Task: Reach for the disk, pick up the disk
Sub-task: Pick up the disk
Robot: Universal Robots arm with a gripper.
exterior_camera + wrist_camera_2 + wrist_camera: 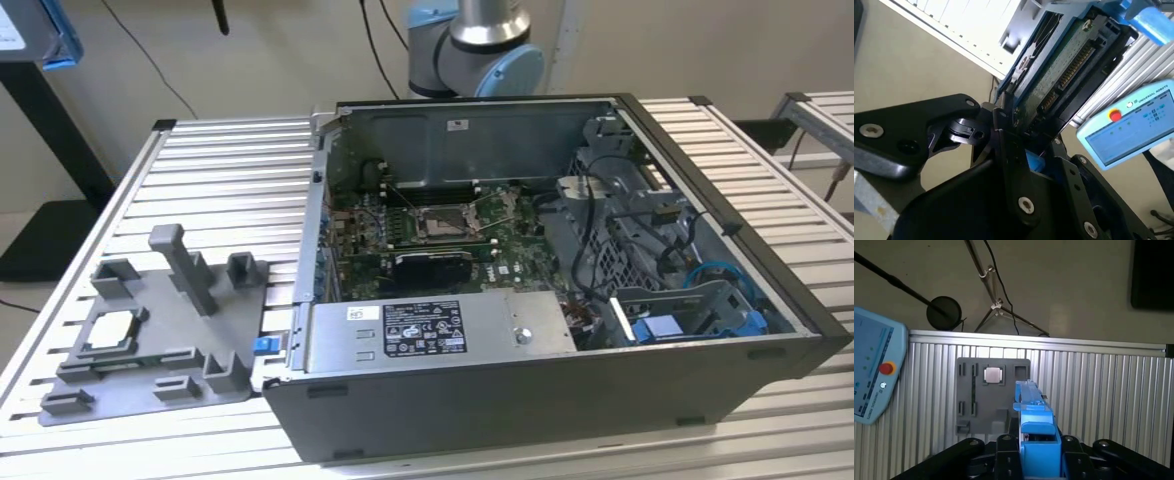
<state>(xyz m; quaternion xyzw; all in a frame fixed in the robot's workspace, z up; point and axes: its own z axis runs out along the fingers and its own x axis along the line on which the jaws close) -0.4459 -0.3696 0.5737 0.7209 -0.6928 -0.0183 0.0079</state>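
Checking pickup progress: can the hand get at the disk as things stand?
Probably yes: in both wrist views the disk already sits gripped in the hand, held above the slatted table; nothing stands between them.

A robotics lab: a slatted aluminium bench [214, 160] carries an open computer case [534, 400] and grey fixture [230, 318], teach pendant [874, 370] nearby.

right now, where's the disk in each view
exterior view: the disk is probably the blue-edged piece cut off by the upper corner on the exterior view's left.
second wrist view: the disk shows its circuit-board side, clamped in the gripper.
first wrist view: seen edge-on, blue frame in front of the grey fixture.
shared landmark: the ribbed table, also in the first wrist view.
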